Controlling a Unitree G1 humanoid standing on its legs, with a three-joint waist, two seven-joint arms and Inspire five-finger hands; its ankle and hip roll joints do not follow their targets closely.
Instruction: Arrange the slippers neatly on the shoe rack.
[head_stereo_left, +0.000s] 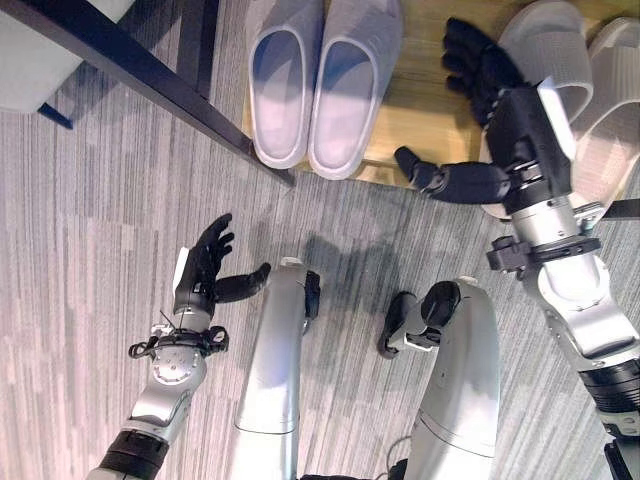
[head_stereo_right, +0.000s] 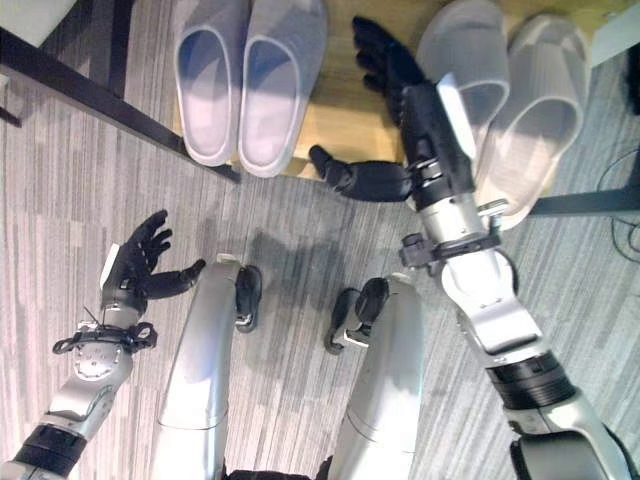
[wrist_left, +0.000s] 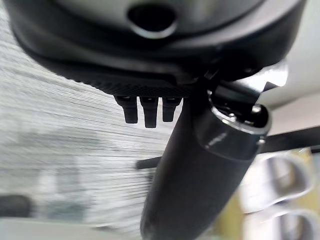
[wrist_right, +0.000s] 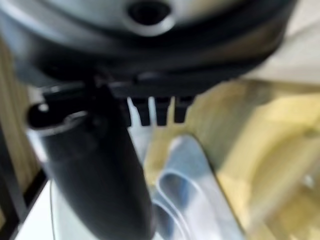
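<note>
Grey slippers (head_stereo_left: 323, 80) paired on the wooden shelf (head_stereo_left: 430, 100); right hand (head_stereo_left: 500, 100) open above the beige pair (head_stereo_right: 510, 100), left hand (head_stereo_left: 205, 268) open over carpet (head_stereo_left: 90, 250)

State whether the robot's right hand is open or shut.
Open: the right hand hovers over the wooden shelf with fingers extended and thumb spread, holding nothing.

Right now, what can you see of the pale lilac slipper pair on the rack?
The lilac pair is two closed-toe slides of smooth, foam-like material, lying side by side and touching, soles down, openings up, heels toward the robot. They sit on the wooden rack, heels near its front edge. Neither hand touches them; the open right hand hangs beside them.
</note>
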